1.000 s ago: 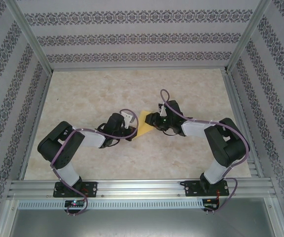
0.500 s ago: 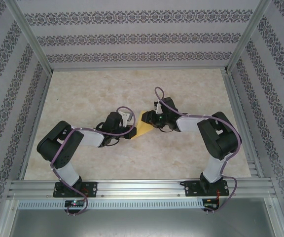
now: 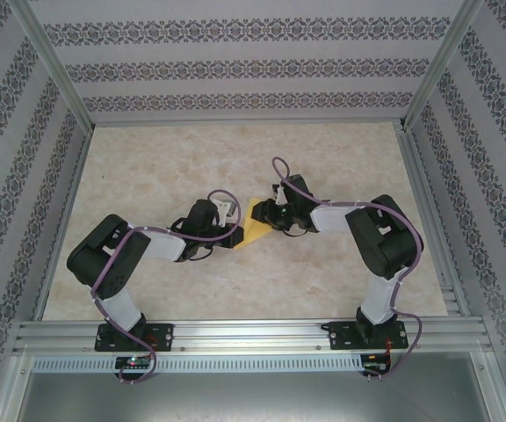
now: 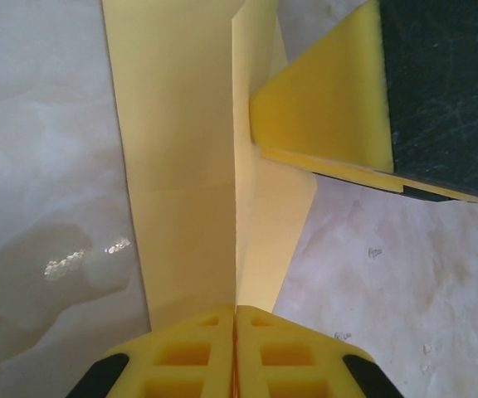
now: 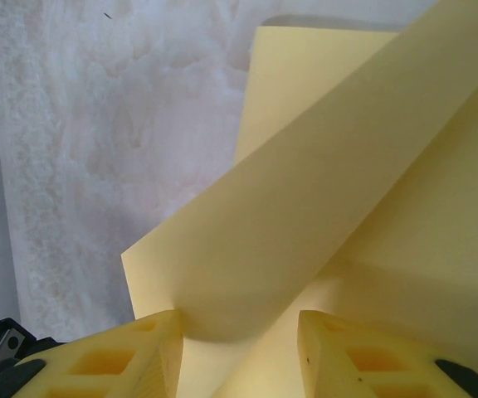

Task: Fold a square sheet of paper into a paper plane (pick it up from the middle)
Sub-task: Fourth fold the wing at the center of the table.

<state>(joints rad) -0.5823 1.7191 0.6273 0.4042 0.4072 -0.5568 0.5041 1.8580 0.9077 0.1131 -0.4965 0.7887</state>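
The yellow sheet of paper [image 3: 255,231] lies mid-table between both grippers, folded, with one flap standing up along a centre crease [image 4: 236,191]. My left gripper [image 3: 234,238] is shut on the sheet's near edge [image 4: 236,308], its pads pressed together on the crease. My right gripper [image 3: 267,215] comes in from the right, and one of its fingers [image 4: 330,116] presses against the upright flap. In the right wrist view its fingers [image 5: 143,352] stand apart, and a curled fold of the paper [image 5: 305,207] bulges between them.
The marble-patterned table [image 3: 148,158] is walled by patterned panels and aluminium posts [image 3: 55,75]. A metal rail [image 3: 253,338] with both arm bases runs along the near edge. The two wrists sit close together over the paper.
My right gripper has moved left and pushed further over the paper, so less yellow shows between the grippers. The left arm has held its place.
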